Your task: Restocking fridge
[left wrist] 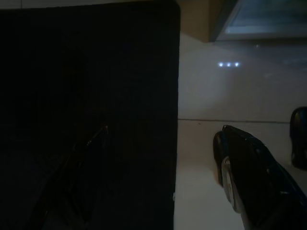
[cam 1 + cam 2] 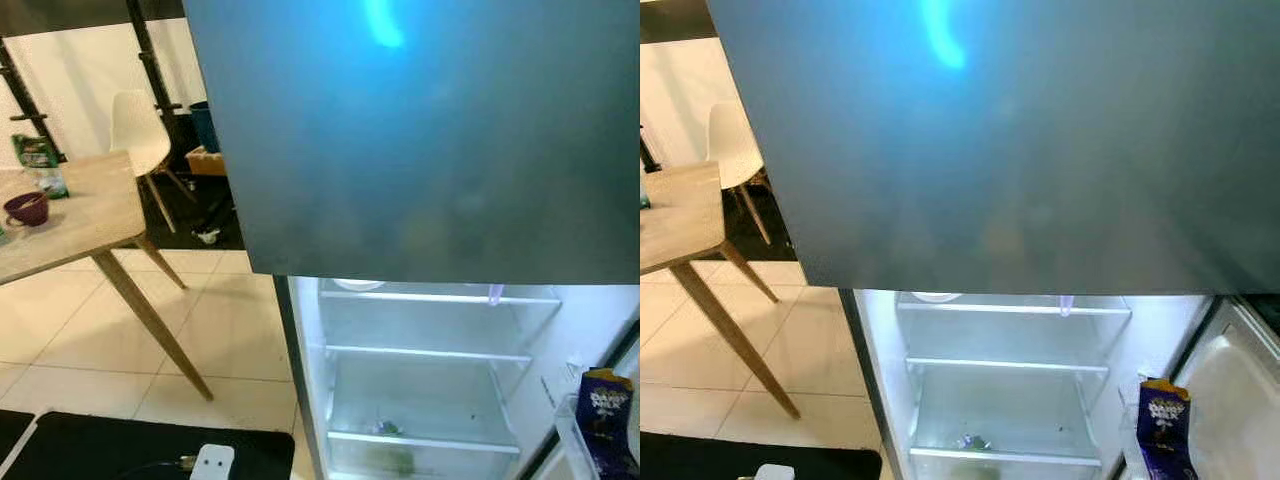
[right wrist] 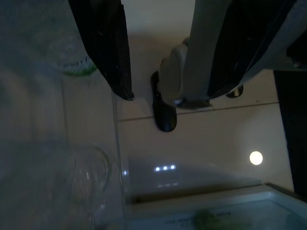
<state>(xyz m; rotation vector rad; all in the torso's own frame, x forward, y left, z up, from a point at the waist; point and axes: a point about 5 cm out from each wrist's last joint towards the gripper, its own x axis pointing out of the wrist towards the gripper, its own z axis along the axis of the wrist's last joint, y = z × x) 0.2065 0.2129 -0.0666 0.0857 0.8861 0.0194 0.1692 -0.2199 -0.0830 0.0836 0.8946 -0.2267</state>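
The fridge [image 2: 420, 140] stands right in front of me, its dark grey upper door shut. Below it the lit lower compartment [image 2: 420, 390] is open, with glass shelves [image 2: 1005, 365] that look almost bare. A small item [image 2: 973, 441] lies on the lowest shelf. A purple chocolate packet [image 2: 1162, 422] stands in the open door's rack on the right. My right gripper [image 3: 175, 96] hangs low and open beside the fridge, holding nothing. My left gripper [image 1: 79, 167] hangs idle in the dark over a black mat [image 1: 86, 96].
A wooden table [image 2: 70, 215] at the left carries a purple bowl [image 2: 27, 208] and a bottle [image 2: 48, 180]. A white chair [image 2: 140, 130] stands behind it. The black mat [image 2: 120, 445] lies on the tiled floor at my feet. A person's black shoes show beside it.
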